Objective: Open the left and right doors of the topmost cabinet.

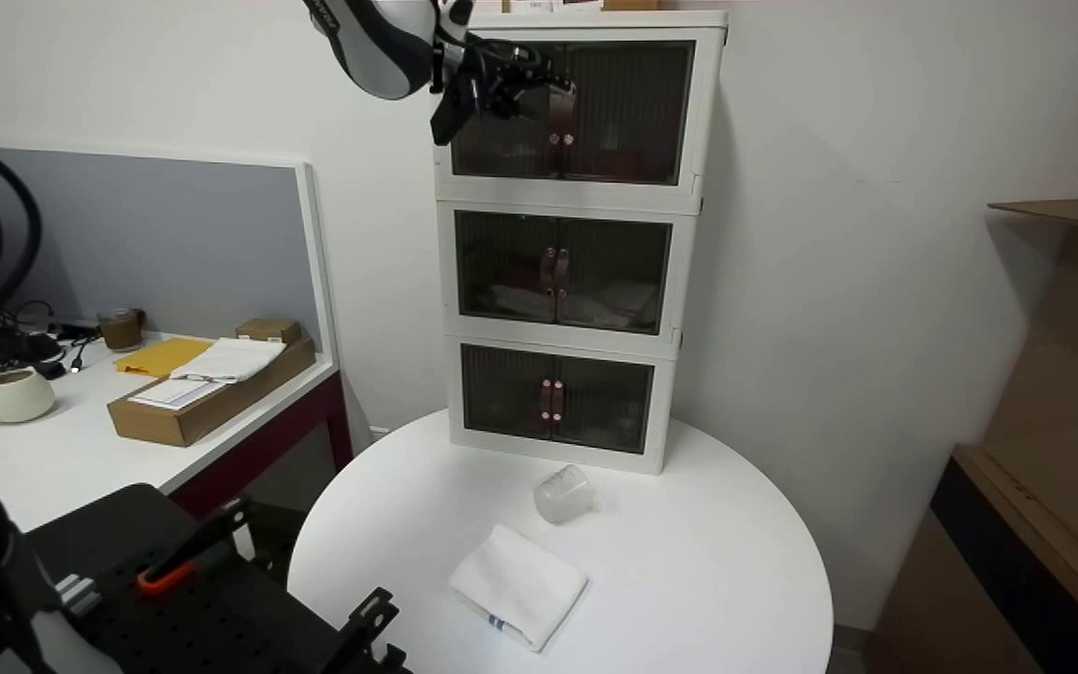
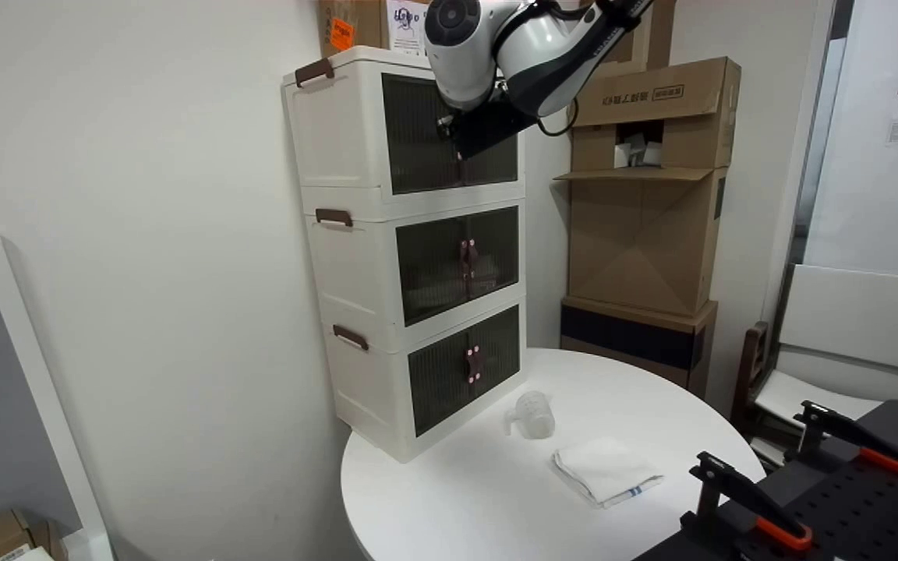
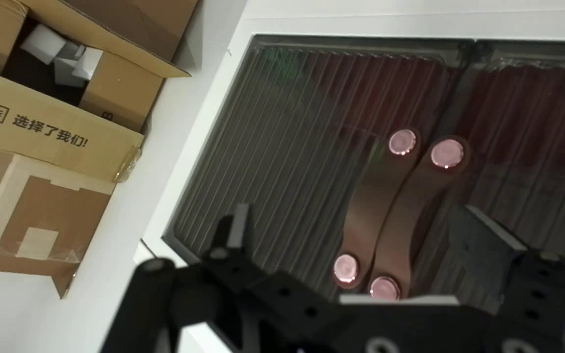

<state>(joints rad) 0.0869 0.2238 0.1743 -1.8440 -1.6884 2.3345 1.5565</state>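
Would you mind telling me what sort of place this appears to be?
It looks most like an office or lab workspace, though I can't be sure which: there is a white desk backed by a gray partition, a stack of cardboard boxes, and a black perforated board.

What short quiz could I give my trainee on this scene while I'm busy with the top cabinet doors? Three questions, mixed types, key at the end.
1. Multiple choice: in front of which tier of the white stack is the gripper?
A) bottom
B) top
C) middle

2. True or false: the left door and the right door of the topmost cabinet are both closed.

3. Short answer: in the wrist view, which door parts show between the gripper's open jaws?

Key:
1. B
2. True
3. The two brown handles; neither is gripped.
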